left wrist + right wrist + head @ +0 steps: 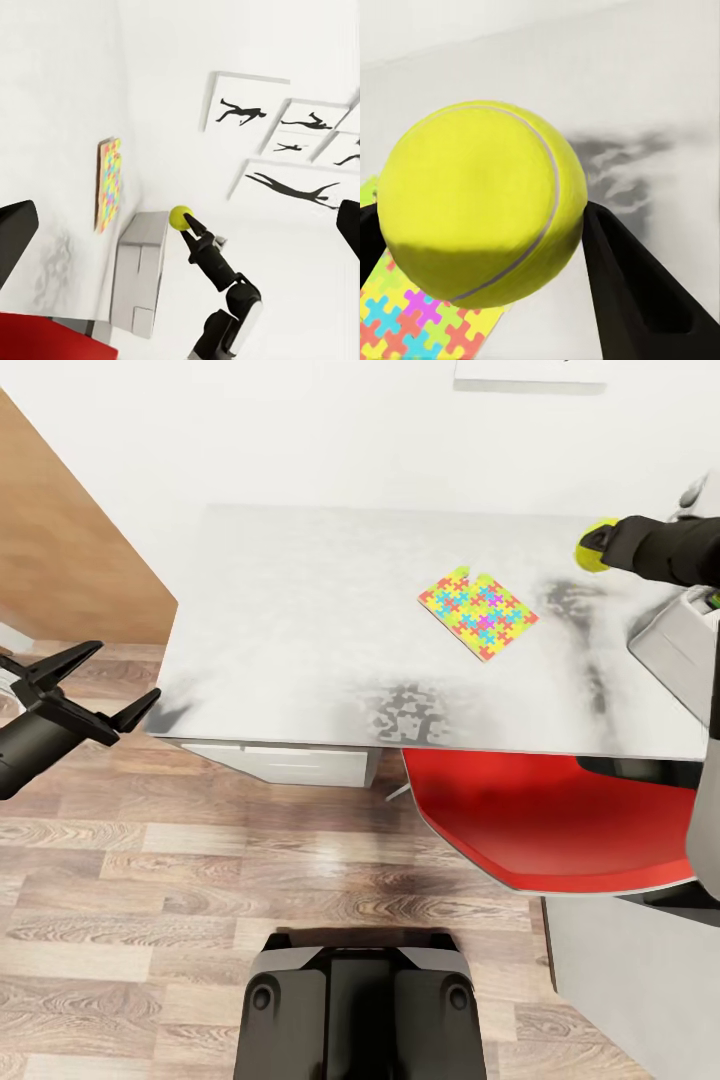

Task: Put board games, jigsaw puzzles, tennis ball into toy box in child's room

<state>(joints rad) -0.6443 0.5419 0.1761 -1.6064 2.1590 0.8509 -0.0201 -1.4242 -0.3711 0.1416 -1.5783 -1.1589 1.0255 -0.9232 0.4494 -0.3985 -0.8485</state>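
Observation:
The yellow-green tennis ball [590, 547] hangs above the right part of the table [300, 620], and my right gripper [597, 546] is shut on it. In the right wrist view the ball [480, 202] bulges between the two black fingers [637, 285]. A multicoloured jigsaw puzzle [478, 608] lies flat on the table, left of the ball, with a yellow-green piece at its far corner. The grey toy box [668, 640] sits at the table's right edge, below and to the right of the ball. My left gripper [125, 672] is open over the floor, left of the table.
A red chair [550, 820] is tucked under the table's front right. Drawers [290, 762] sit below the table's front edge. Wood-plank floor [150, 880] lies in front, a wooden panel [70, 550] at the left, and black silhouette posters [300, 150] hang on the wall.

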